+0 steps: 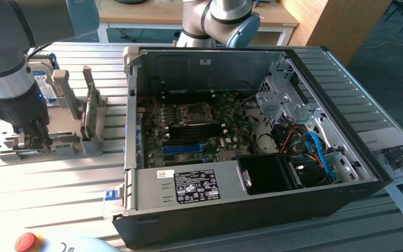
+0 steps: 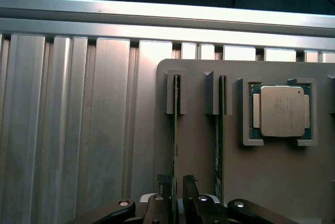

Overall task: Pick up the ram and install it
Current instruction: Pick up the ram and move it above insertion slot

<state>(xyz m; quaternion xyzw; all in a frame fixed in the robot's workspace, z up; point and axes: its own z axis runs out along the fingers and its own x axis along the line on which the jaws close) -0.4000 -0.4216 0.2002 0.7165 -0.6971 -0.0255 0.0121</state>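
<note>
Gripper (image 2: 177,179) is low over the grey holder (image 2: 261,171), its fingers (image 2: 164,178) part open and straddling the ram (image 2: 175,130). One finger sits on each side of the thin top edge with a sliver of gap on both sides, so nothing is clamped. The ram stands on edge in a slot, its far end tucked into a notched post, just beside the holder's outer edge. Past that edge there is only bare slatted table (image 2: 78,130), so that side has free room. The other side is tighter: a second stick (image 2: 219,130) stands parallel and near, between the ram and a processor chip (image 2: 282,111) in its square recess. In the exterior view the gripper (image 1: 35,140) is down at the holder (image 1: 69,146) on the exterior view's left. A wider green card (image 1: 89,107) stands upright there and a hard drive (image 1: 40,79) sits behind. The open computer case (image 1: 128,105) is on the exterior view's right, its side wall near the holder, with a narrow strip of table between.
</note>
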